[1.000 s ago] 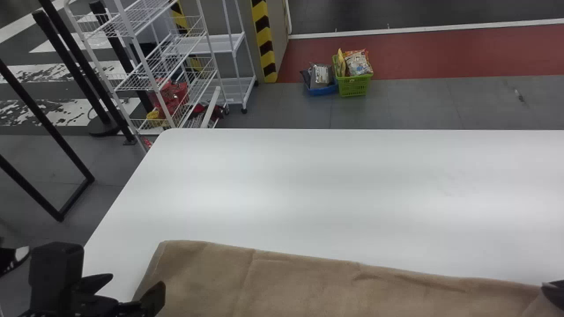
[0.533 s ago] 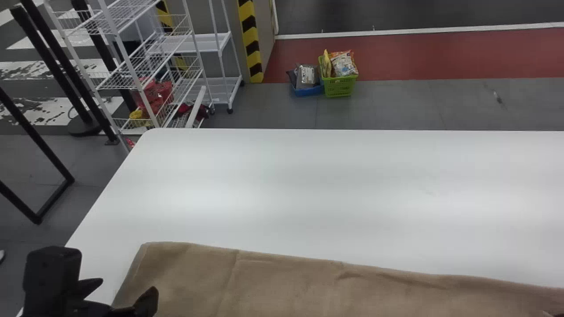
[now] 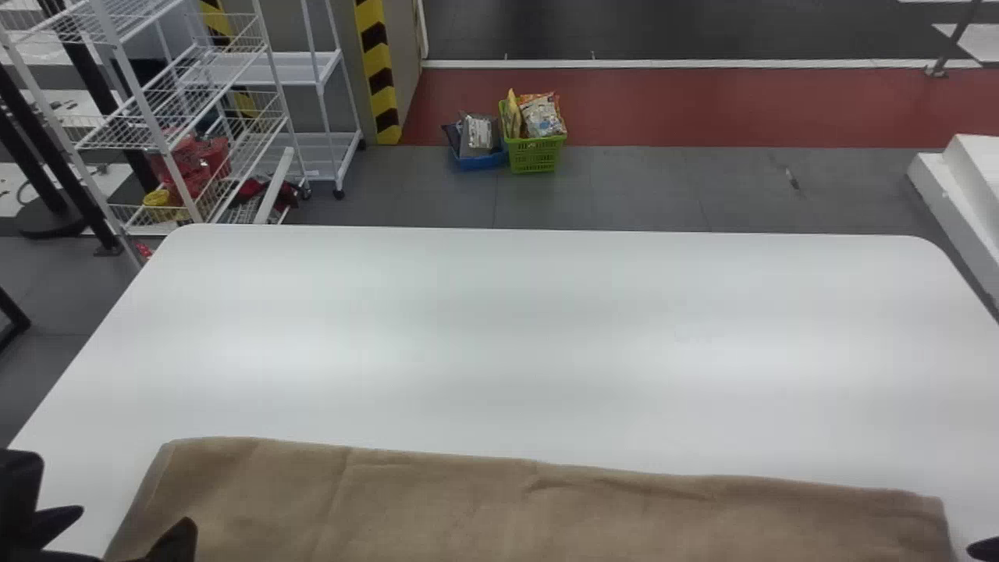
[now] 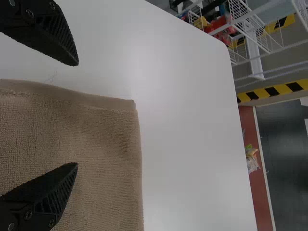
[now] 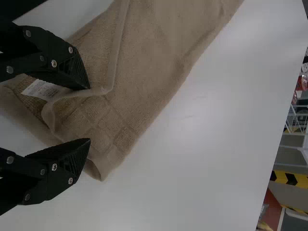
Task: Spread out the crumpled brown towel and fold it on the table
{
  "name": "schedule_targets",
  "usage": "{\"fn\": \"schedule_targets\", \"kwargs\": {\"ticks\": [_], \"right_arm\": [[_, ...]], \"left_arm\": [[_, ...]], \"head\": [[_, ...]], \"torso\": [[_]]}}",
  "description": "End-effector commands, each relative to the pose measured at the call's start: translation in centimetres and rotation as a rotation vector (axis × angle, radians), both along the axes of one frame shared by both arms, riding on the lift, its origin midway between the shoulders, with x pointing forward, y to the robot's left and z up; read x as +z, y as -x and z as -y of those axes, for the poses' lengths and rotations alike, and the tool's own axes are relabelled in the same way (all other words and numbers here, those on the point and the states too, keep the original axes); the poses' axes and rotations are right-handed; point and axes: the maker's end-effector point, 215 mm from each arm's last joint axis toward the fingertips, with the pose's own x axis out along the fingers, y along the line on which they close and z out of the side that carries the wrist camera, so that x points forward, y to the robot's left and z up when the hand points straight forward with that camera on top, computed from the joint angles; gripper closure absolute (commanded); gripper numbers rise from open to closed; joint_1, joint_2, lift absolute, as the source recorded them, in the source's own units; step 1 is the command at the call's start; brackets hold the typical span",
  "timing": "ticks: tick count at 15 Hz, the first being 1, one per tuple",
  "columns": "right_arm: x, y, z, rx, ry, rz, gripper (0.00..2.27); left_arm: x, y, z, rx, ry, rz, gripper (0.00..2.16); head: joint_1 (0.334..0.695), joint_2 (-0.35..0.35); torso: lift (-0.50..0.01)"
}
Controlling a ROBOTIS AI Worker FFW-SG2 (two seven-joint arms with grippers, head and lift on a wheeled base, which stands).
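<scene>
On the near part of the white, round-cornered table (image 3: 546, 336) lies the brown terry towel (image 3: 468, 507), one end rumpled near a white label (image 5: 42, 89). Black left pincer (image 3: 138, 520) and black right pincer (image 3: 985, 549) — both released, jaws apart — at opposite towel ends.

Both black grippers parted, low at eight and four o'clock.
Head view: left gripper, black with two flat tapered fingers (image 3: 136, 519), sits at eight o'clock, its tips angled roughly toward one to two o'clock; a blocky black housing (image 3: 17, 480) stands beside them at the edge. Right gripper, also black and two-fingered (image 3: 985, 549), is at four o'clock, a dark tip just inside the edge. Left wrist view: left gripper (image 4: 77, 114) has its fingers spread wide, ribbed inner faces (image 4: 60, 36) turned toward each other. Right wrist view: right gripper (image 5: 89, 114) has its tips well apart, round silver screws (image 5: 54, 63) on jointed black links (image 5: 29, 65).
</scene>
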Motion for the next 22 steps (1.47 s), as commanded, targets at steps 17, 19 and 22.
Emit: {"fn": "schedule_targets", "kwargs": {"ticks": [17, 19, 22], "right_arm": [[3.8, 0.8, 3.0, -0.368, -0.522, 0.08, 0.05], [5.1, 0.7, 3.2, -0.403, -0.596, 0.142, 0.06], [6.8, 0.8, 2.7, -0.423, -0.679, 0.243, 0.07]], "left_arm": [[0.4, -1.2, -1.1, 0.027, 0.016, 0.024, 0.07], [-0.4, -0.8, -1.7, 0.051, 0.029, -0.001, 0.07], [-1.3, -0.4, -1.9, 0.066, 0.045, -0.022, 0.08]], "head": [[0.695, -0.045], [0.695, -0.038], [0.695, -0.027]], "torso": [[-0.127], [-0.127], [-0.127]]}}
